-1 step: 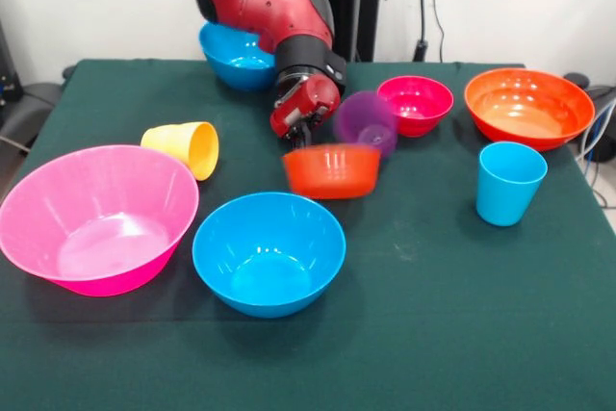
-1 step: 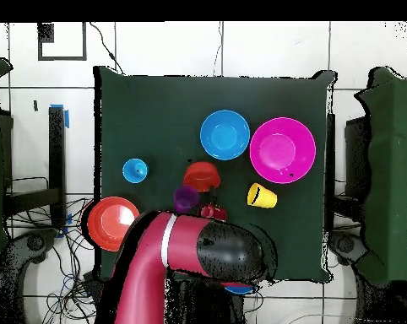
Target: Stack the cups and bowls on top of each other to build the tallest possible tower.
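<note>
— On the far left of the table (image 1: 452, 334), what sits there?

— The big pink bowl (image 1: 96, 217), upright near the front edge. Just behind it the yellow cup (image 1: 185, 147) lies on its side, mouth turned toward the middle. Right of the pink one stands a medium blue bowl (image 1: 269, 252), also upright, close to it but not touching.

— And in the middle?

— The small orange-red bowl (image 1: 331, 170) is tilted toward the back, nothing stacked in it. The arm (image 1: 274, 7) reaches down just behind it, and the hand (image 1: 306, 132) hangs at the bowl's back rim. The purple cup (image 1: 366, 122) is tipped and blurred right beside the hand, above the bowl's far right edge. The hand is closed on the bowl's rim, not on the cup. Behind the arm, a second blue bowl (image 1: 236, 57) is partly hidden.

— Further right?

— The small magenta bowl (image 1: 416, 104) sits upright toward the back, then the wide orange bowl (image 1: 528, 107) near the right edge. In front of that one the light blue cup (image 1: 509, 182) stands upright, on its own, well apart from the orange-red bowl.
</note>
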